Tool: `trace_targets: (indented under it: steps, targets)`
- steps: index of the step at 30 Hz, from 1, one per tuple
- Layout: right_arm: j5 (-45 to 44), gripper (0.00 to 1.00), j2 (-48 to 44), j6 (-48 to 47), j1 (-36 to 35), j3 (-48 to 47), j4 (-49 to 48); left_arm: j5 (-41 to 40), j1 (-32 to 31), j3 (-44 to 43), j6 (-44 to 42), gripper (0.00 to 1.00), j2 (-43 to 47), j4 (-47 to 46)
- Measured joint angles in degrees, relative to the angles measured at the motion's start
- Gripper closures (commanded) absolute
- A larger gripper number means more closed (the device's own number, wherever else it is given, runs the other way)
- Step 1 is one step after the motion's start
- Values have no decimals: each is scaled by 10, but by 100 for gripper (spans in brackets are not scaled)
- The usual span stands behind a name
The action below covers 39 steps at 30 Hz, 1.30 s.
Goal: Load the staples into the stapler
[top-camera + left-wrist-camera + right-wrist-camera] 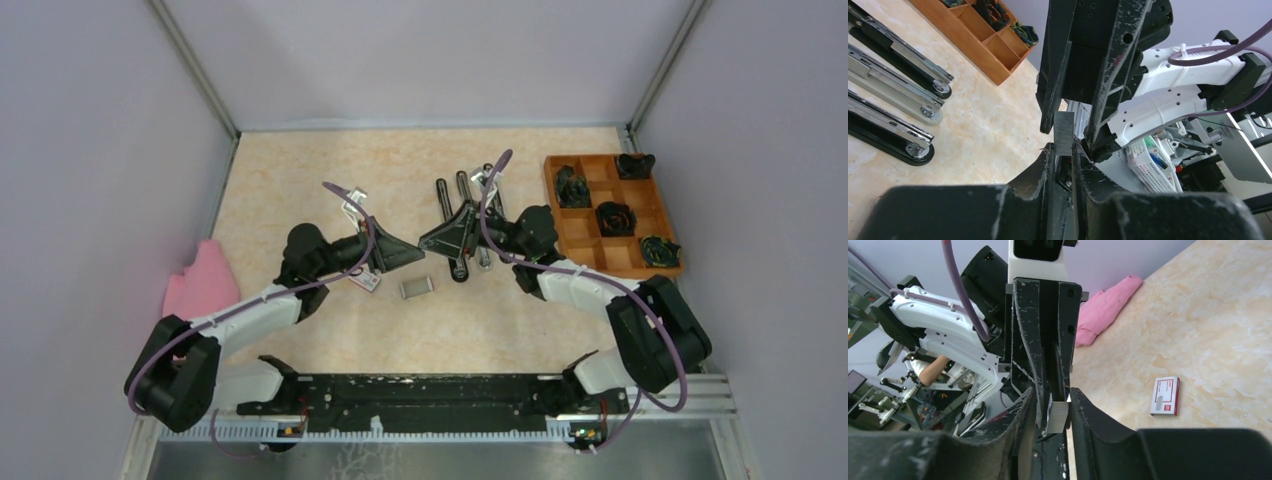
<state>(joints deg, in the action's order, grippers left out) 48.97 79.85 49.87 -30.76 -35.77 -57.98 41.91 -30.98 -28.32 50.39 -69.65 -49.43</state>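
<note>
The staples point(1064, 132) are a small silvery ridged block held upright above the table. My left gripper point(1063, 150) is shut on its lower end. My right gripper point(1053, 401) faces the left one, jaws narrow around the same staples point(1058, 416). One right finger touches the block and a thin gap shows on the other side. In the top view the two grippers meet tip to tip, left point(403, 252) and right point(432, 240). Two black staplers point(895, 85) and a light grey one lie opened flat, silver rails up, just behind the right gripper point(462, 185).
A small red-and-white box point(1165, 396) lies on the table by the left gripper point(365, 282), with a small grey rectangular piece point(417, 287) next to it. A wooden compartment tray point(603, 250) with dark items stands at the right. A pink cloth point(205, 280) lies at the left wall.
</note>
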Motion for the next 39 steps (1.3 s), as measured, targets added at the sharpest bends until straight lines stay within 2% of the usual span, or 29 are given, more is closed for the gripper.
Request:
trace_targets:
  steps: [3, 7, 14, 19, 29, 36, 39]
  targets:
    - [5, 81, 5, 8, 0, 0, -15, 2, 0, 1, 2, 78, -1, -6]
    - [9, 86, 12, 16, 0, 0, -27, 5, 0, 4, 3, 75, -1, -14]
    - [17, 87, 13, 5, -2, -2, -17, 1, 0, 14, -1, 48, -2, -13]
    - [-4, 87, -3, -64, -3, -23, 86, -19, 7, 24, -25, 32, 5, 23]
    - [-132, 87, -33, -231, -3, -94, 356, -147, 19, 30, -118, 9, 90, 212]
    - [-249, 87, -33, -301, -6, -128, 497, -276, 21, 30, -169, 1, 135, 329]
    - [-292, 87, -32, -320, -14, -140, 535, -329, 22, 31, -183, 1, 144, 362]
